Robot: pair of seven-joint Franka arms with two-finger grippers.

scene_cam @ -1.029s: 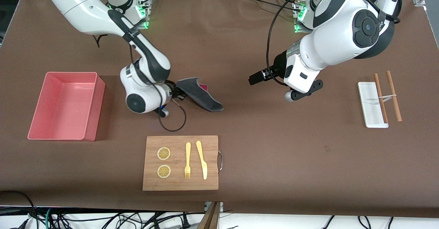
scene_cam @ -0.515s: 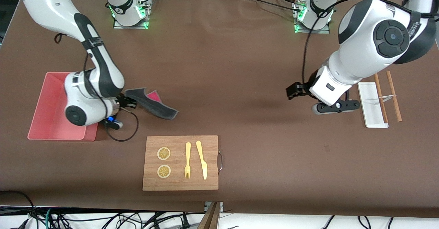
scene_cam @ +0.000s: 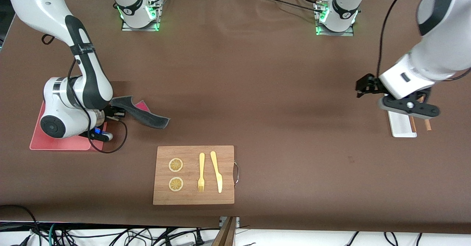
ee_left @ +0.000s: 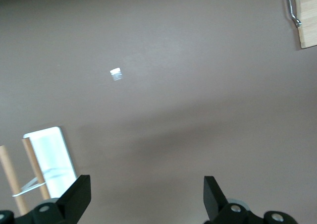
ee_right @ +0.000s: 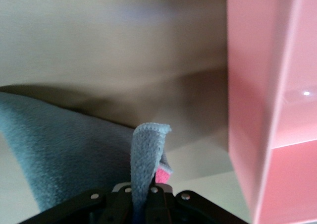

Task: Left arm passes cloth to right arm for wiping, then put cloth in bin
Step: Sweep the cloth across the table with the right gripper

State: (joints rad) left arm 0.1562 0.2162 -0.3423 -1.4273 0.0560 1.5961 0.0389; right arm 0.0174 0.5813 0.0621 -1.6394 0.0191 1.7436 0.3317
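Right gripper (scene_cam: 112, 112) clamped on cloth (scene_cam: 141, 111) beside the bin (scene_cam: 55, 143), drop still pending; left gripper (scene_cam: 362, 87), fingers spread and empty, draws back high past white tray (scene_cam: 401, 128).

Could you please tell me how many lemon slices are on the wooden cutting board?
2. Both lie on the cutting board at its end toward the right arm: one lemon slice farther from the front camera, the other lemon slice nearer. None appears hidden.
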